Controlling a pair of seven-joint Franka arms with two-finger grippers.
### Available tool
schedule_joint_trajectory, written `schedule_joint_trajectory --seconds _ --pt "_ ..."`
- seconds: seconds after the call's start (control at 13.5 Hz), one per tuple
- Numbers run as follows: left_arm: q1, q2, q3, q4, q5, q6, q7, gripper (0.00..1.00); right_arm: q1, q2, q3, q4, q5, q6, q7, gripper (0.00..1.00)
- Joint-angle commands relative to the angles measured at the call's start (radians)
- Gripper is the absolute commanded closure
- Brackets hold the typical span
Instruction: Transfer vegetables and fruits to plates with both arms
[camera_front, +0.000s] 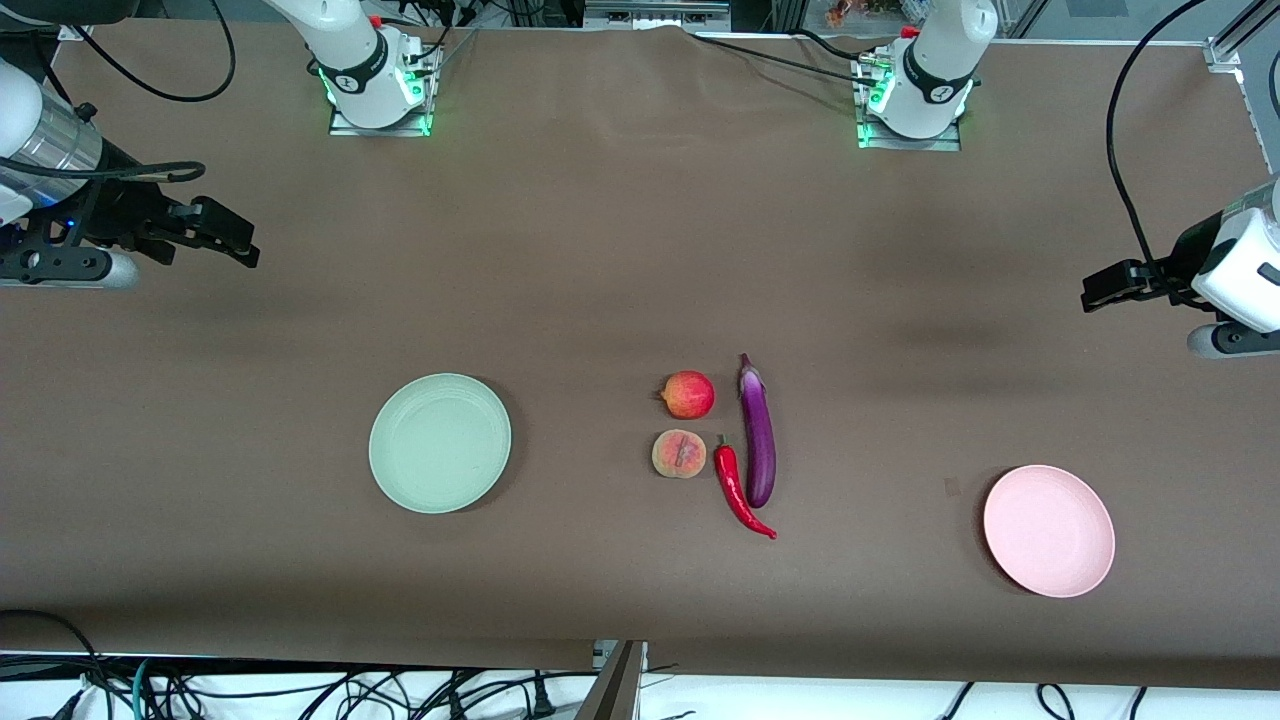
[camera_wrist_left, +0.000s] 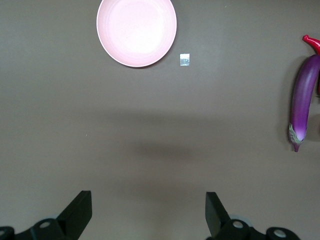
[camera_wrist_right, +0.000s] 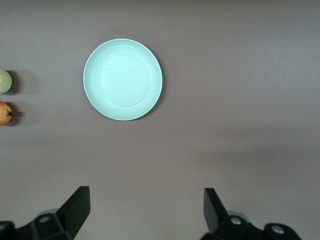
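Status: opening step, nothing transferred yet.

Right end effector (camera_front: 235, 240): parked high over bare surface (camera_front: 600, 250) at the right arm's end, fingers spread wide, nothing held.

Mint green plate (camera_front: 440, 443): flat on the surface, empty, toward the right arm's end.

Pomegranate (camera_front: 688, 394) and peach (camera_front: 679, 454): mid-surface, just apart, peach nearer the front camera.

Chili pepper (camera_front: 738, 490): just beside the peach, alongside the eggplant, possibly touching it.

Eggplant (camera_front: 757, 432): lying lengthwise beside the fruits, toward the left arm's end.

Pink plate (camera_front: 1048, 530): empty, well apart from the produce, at the left arm's end.

Left end effector (camera_front: 1110, 290): up over bare surface at that end, fingers fully apart, empty.

Next move, as judged: reach in from both ends and descend onto the nearest pieces, likely fruit for the right arm and eggplant or chili for the left. Close spacing calls for careful finger placement to avoid nudging neighbours; round fruit may roll.
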Motion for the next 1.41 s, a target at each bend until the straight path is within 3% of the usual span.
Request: schedule_joint_trajectory --seconds 0.0,0.37,0.82,1.04,1.34 --pt "0.007 0.005 -0.002 0.011 -0.017 -0.001 0.01 0.0 -0.002 -0.001 0.005 0.008 0.0 -0.002 -0.007 0.0" --pt "-0.008 0.067 -0.005 0.139 -0.013 0.001 0.009 0.0 -0.002 -0.001 0.005 0.006 0.0 -0.005 -0.008 0.0" --pt "-0.057 0.093 -0.006 0.127 -0.016 -0.054 0.009 0.0 -0.002 -0.001 0.005 0.008 0.0 -0.006 -0.01 0.0" --pt "-0.065 0.148 -0.005 0.134 -0.17 -0.01 -0.008 0.0 -0.002 -0.001 0.005 0.006 0.0 -0.008 -0.01 0.0" --pt "-0.161 0.255 -0.009 0.134 -0.188 0.148 -0.048 0.0 -0.002 -0.001 0.005 0.006 0.0 -0.009 -0.01 0.0"
